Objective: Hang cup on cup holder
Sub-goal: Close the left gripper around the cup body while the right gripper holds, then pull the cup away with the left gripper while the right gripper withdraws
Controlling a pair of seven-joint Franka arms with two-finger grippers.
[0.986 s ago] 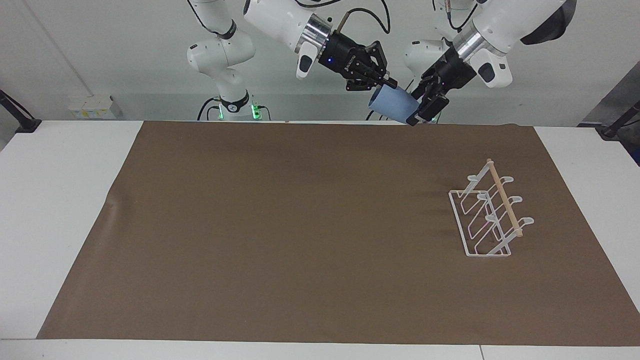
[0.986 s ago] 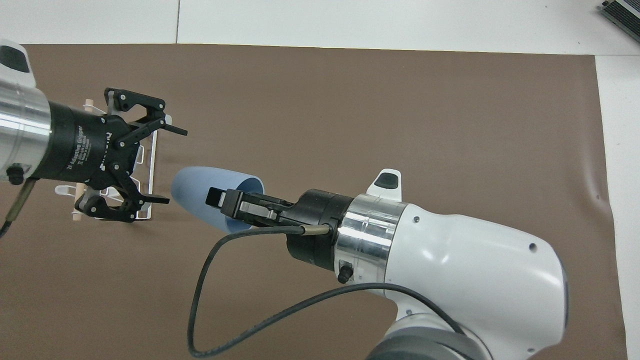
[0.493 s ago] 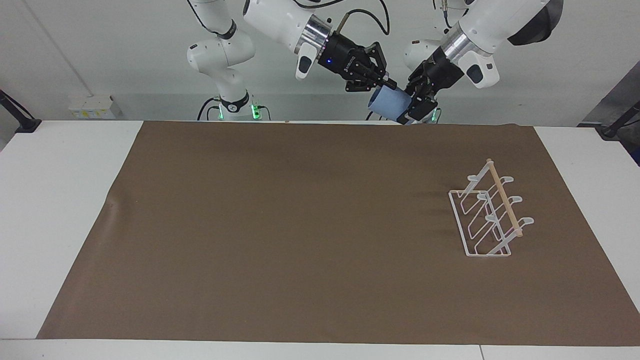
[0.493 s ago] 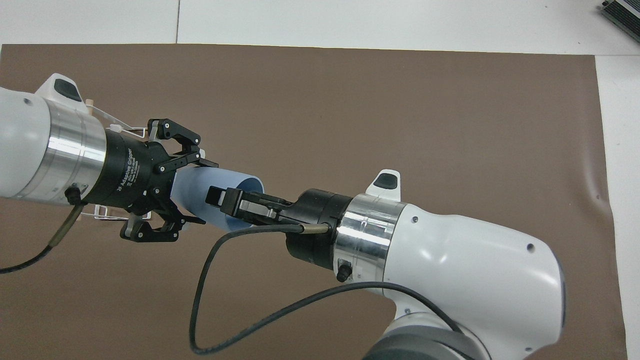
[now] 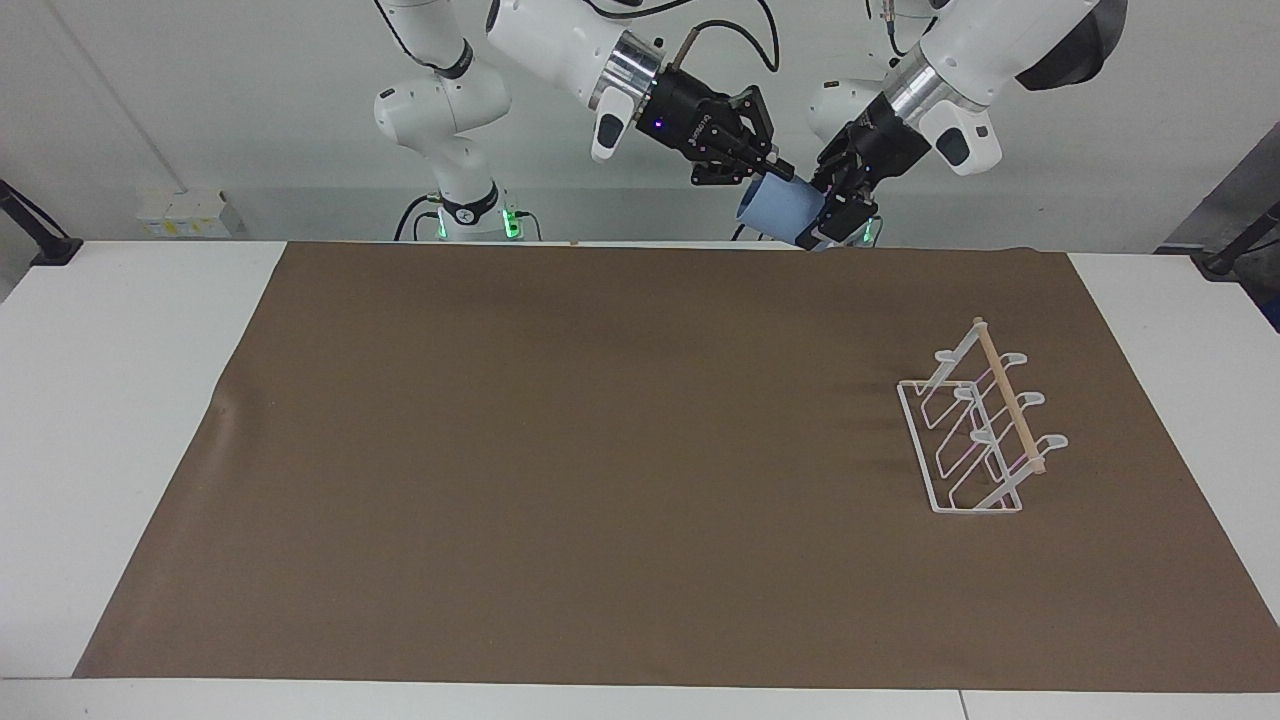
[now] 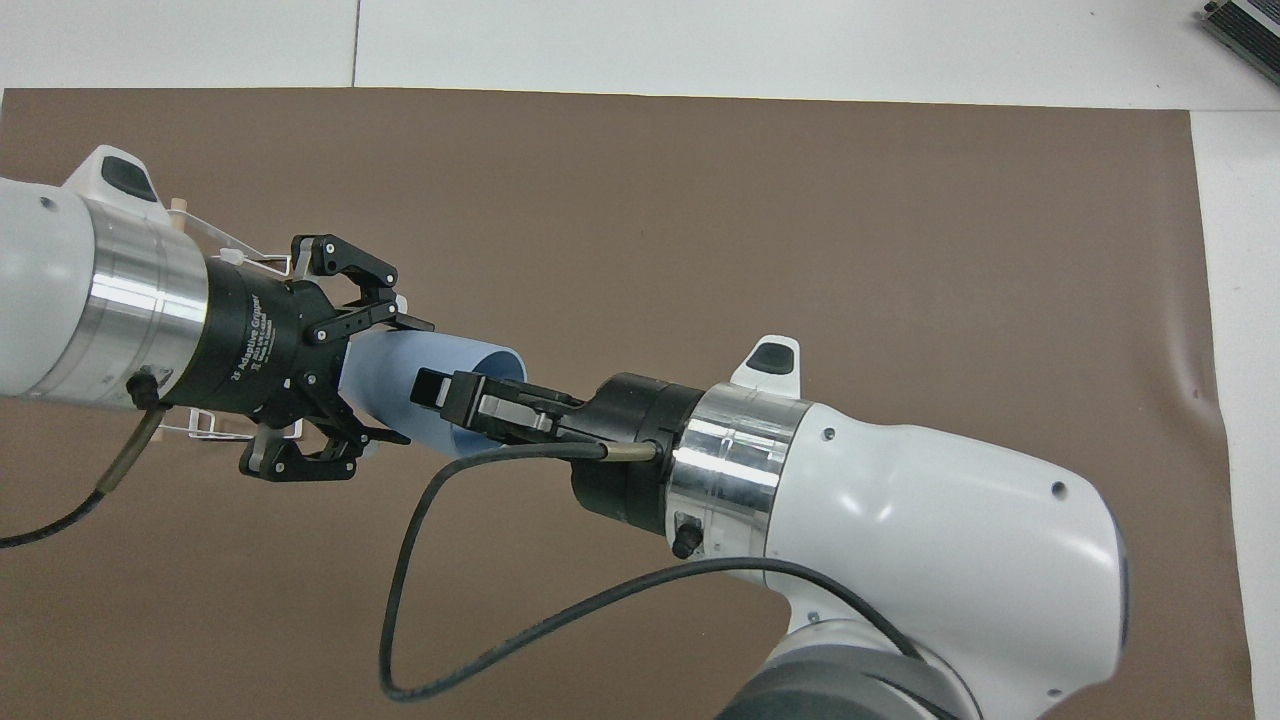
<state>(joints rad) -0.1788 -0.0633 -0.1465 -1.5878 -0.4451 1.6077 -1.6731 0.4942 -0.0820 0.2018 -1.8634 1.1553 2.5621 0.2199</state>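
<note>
One cup (image 5: 781, 211), light-blue matte tumbler, smooth and tapered, lies tilted in the air over the brown mat's (image 5: 560, 450) edge nearest the robots. The right gripper (image 5: 775, 167) pinches its rim, one finger inside the mouth. The left gripper (image 5: 836, 214) straddles its base, jaws spread. One cup holder (image 5: 975, 430), white wire loops under a pale wooden dowel, stands on the mat toward the left arm's end.

The cup (image 5: 782, 211) hangs between both pincers (aloft); the cup holder (image 5: 980, 430) sits toward the left arm's end, apparently on the mat (image 5: 560, 450).
</note>
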